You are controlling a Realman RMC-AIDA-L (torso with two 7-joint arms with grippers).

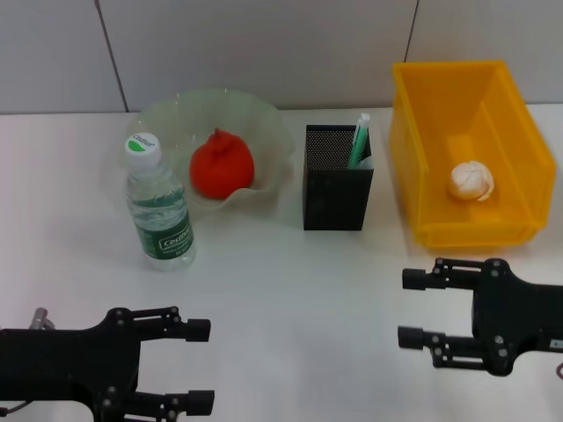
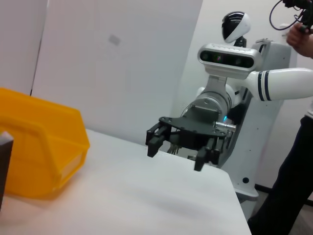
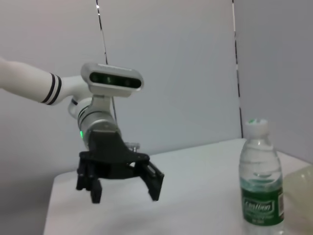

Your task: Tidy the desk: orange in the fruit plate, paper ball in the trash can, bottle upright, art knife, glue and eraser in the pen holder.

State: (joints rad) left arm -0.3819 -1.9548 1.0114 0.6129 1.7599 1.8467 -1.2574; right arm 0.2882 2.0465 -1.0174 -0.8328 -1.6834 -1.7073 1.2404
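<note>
- The left end effector (image 1: pixel 201 367) hangs over the near left part of the bench (image 1: pixel 290 299), its two black fingers spread wide apart with nothing between them.
- The right end effector (image 1: pixel 413 308) sits over the near right part of the bench, just in front of the bin, fingers likewise parted and holding nothing; the left wrist view shows it (image 2: pixel 178 152) the same way, splayed above the white surface.
- The bottle (image 1: pixel 160 204) stands upright on the left side, clear plastic with a white cap and a green label, water inside; it is just beside the near left edge of the plate.
- The fruit plate (image 1: pixel 273 123) is a pale, translucent dish with a wavy rim at the far left; the orange (image 1: pixel 223 163) lies in it, reddish-orange with a small peak at its top.
- The pen holder (image 1: pixel 337 180) is a black mesh square cup in the middle, between plate and bin; a green-and-white stick (image 1: pixel 359 141) pokes out of its right corner, and I cannot tell which tool it is.
- The trash can (image 1: pixel 422 158) is a yellow open bin at the far right; the paper ball (image 1: pixel 471 181), white and crumpled, rests on its floor.
</note>
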